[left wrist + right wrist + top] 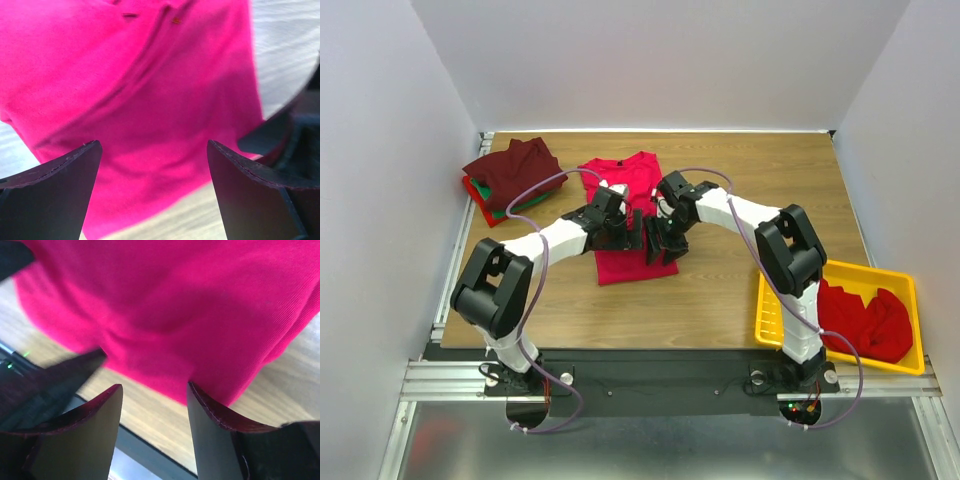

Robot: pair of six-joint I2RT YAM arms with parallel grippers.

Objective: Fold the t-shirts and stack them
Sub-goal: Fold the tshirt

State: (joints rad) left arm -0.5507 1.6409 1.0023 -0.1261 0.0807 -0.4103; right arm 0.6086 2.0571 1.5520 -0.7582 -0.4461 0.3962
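Observation:
A crimson t-shirt (625, 190) lies flat in the middle of the table, collar toward the back. Both grippers hang over its near hem, side by side. My left gripper (636, 236) is wide open above the cloth (125, 75), with nothing between its fingers (65, 175). My right gripper (666, 246) stands open at the hem's right part; one fingertip (200, 395) sits at the edge of the cloth (175, 300), and the hem shows between the jaws, with bare wood below it. A folded stack of t-shirts (512, 172), maroon on top with green and red beneath, rests at the back left.
A yellow slotted tray (775, 312) at the near right holds more crumpled red t-shirts (865, 320). The two grippers are close together; the right one shows at the edge of the left wrist view. White walls enclose the table on three sides.

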